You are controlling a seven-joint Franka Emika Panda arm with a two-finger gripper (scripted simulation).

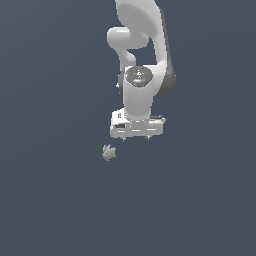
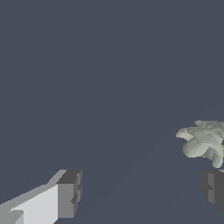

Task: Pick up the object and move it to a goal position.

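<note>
The object [image 1: 108, 152] is a tiny pale grey-green lump with a spiky outline, lying on the dark floor. My white gripper [image 1: 136, 138] hangs off to the exterior view's right of it, apart from it and pointing down. In the wrist view the object [image 2: 203, 142] shows as lumpy folds near one finger [image 2: 213, 188], outside the gap between the fingers. The other finger [image 2: 66, 194] stands far across from it. The gripper [image 2: 140, 192] is open, with nothing between its fingers.
The white arm [image 1: 142, 45] rises behind the gripper toward the top of the exterior view. The floor [image 1: 55, 200] is a plain dark grey-blue surface with no other objects and no visible goal marker.
</note>
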